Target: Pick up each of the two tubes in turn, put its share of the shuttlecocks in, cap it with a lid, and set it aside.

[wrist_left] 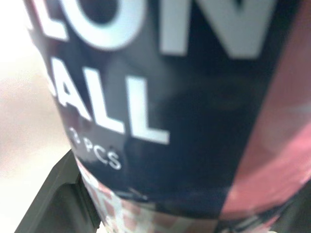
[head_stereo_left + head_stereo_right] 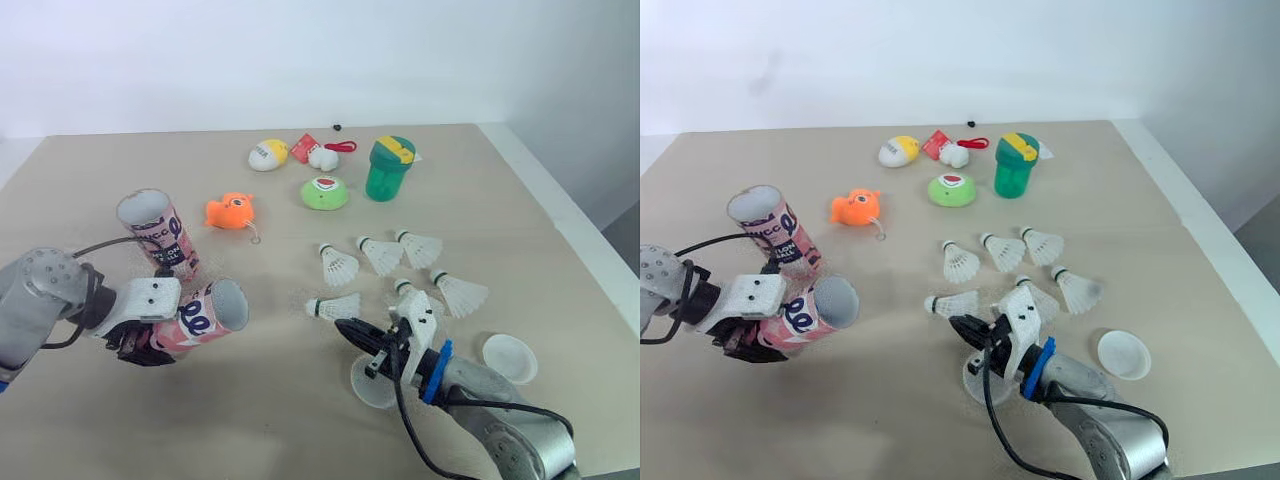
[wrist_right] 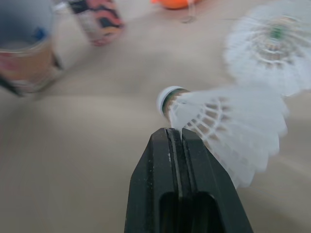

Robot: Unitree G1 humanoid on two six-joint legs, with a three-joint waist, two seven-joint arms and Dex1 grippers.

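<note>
The held tube, pink with dark lettering, sits at the lower left of the head view. It is tipped on its side with its open mouth facing right, and the left gripper is clamped around its lower body. The left wrist view shows the tube's printed label pressed close between the black fingers. The second tube stands on the table just behind it, leaning slightly, with its mouth open.

Six shuttlecocks lie loose at centre right. The nearest shuttlecock lies on its side with its cork end pointing left. The right gripper, at lower centre, has its fingers pressed together with nothing between them. Its tip is just beside that shuttlecock's feathers.

A clear lid lies flat under the right wrist. A white lid lies at the lower right.

Across the top of the table are an orange toy fish, a green round toy, a green cup, a yellow and white toy and a red and white toy.
</note>
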